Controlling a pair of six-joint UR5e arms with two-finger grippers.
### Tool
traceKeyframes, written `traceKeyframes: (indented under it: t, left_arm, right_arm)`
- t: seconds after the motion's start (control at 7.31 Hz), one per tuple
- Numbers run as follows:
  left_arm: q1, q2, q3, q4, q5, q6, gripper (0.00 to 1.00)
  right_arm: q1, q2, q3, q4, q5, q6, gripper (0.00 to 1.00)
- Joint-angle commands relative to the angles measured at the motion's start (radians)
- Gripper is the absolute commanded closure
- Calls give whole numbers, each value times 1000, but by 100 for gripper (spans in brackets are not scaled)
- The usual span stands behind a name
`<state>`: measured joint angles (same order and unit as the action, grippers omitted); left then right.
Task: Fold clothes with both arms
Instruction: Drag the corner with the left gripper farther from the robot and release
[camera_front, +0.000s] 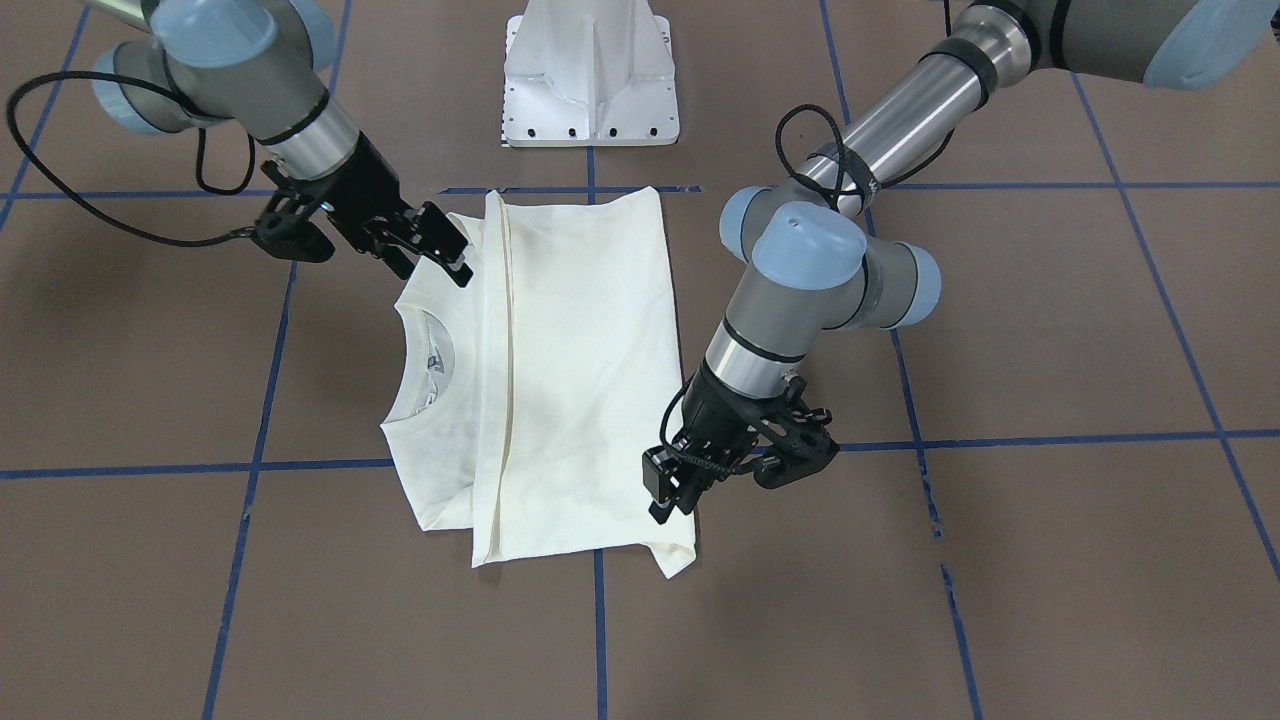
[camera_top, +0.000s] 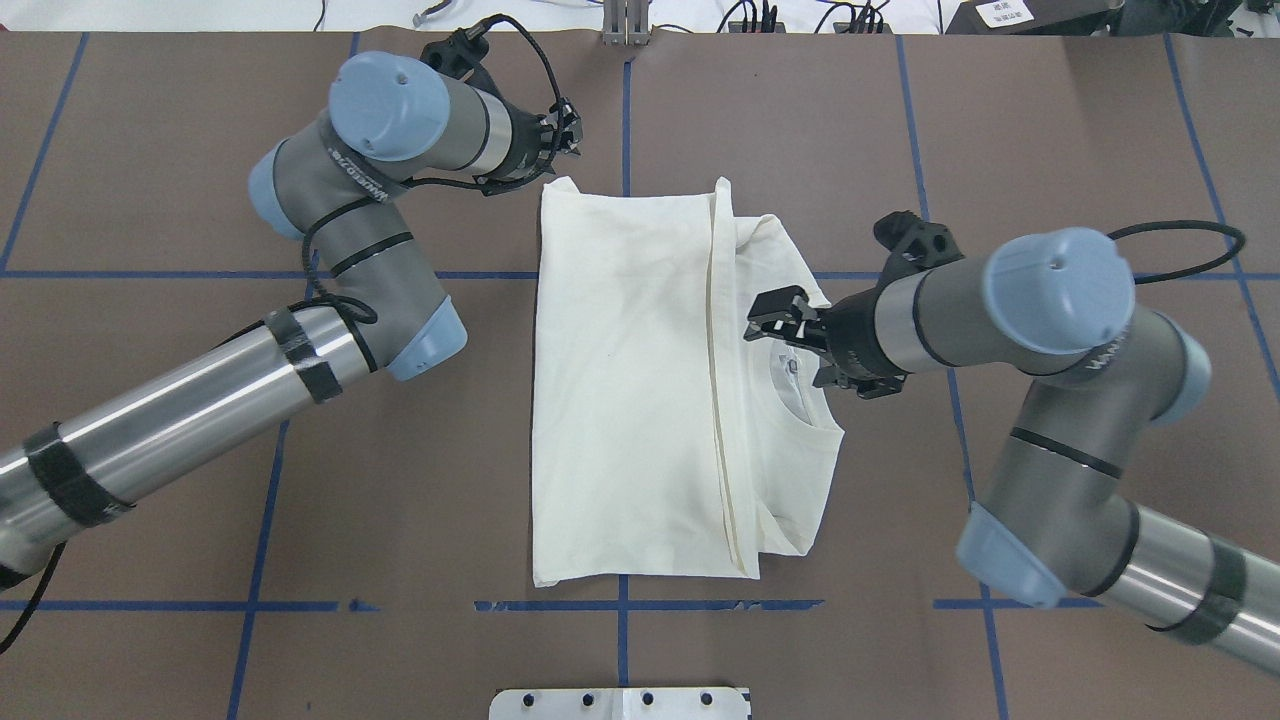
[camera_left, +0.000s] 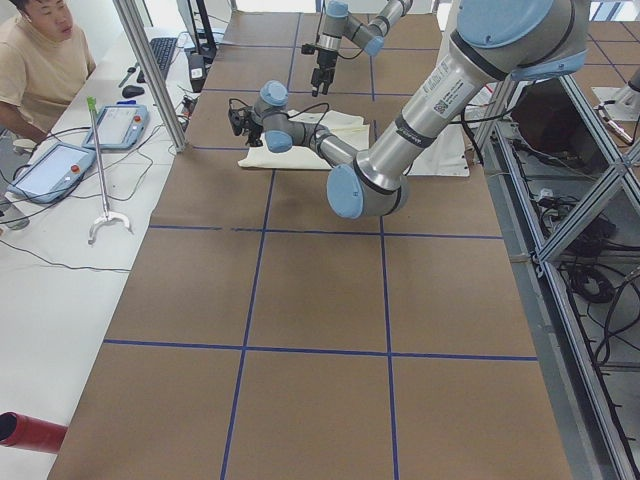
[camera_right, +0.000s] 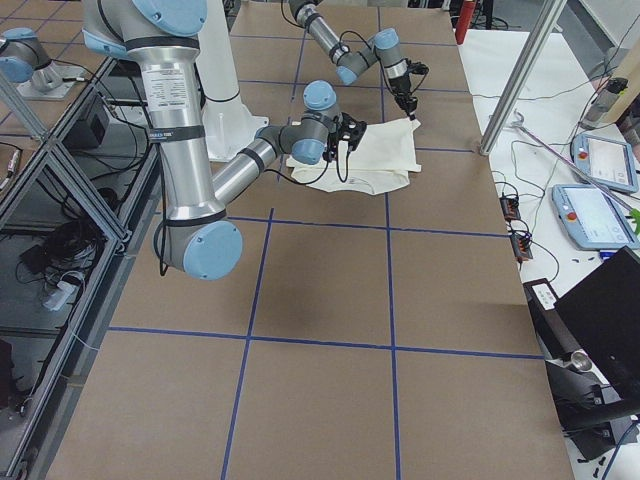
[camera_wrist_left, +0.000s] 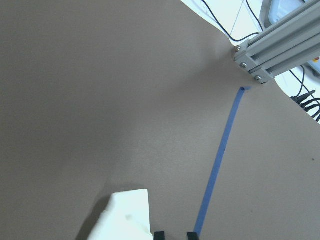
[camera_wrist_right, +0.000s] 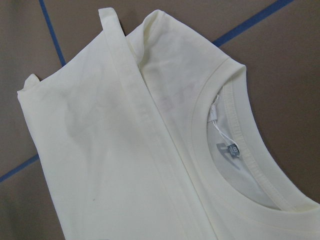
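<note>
The cream T-shirt lies folded flat at the middle of the table. The right gripper hangs over its collar, jaws apart and empty. The left gripper is just beside a far shirt corner, jaws apart, gripping nothing.

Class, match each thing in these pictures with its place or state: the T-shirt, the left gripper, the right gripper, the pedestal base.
Things:
1. T-shirt
2. left gripper
3. right gripper
4. pedestal base

Places or states:
A. open, over the collar end of the shirt
B. white metal, on the robot's side of the shirt
C. folded, flat on the brown table
D. beside a shirt corner away from the collar

Pairs: 1-C, 2-D, 3-A, 4-B
</note>
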<state>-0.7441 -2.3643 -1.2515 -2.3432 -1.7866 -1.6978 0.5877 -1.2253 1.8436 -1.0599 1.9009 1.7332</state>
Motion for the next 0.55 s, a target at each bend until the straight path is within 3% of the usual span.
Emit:
traceKeyframes:
  t: [0.0,0.41]
  left_arm:
    - [-11,195,-329,44,-60,1,46]
    - [-23,221,-352,45,-74,3,46]
  right_arm:
    - [-87,118,-108,-128,-49,-164,0]
    - [-187,202,-98,-453,-143,-450,0]
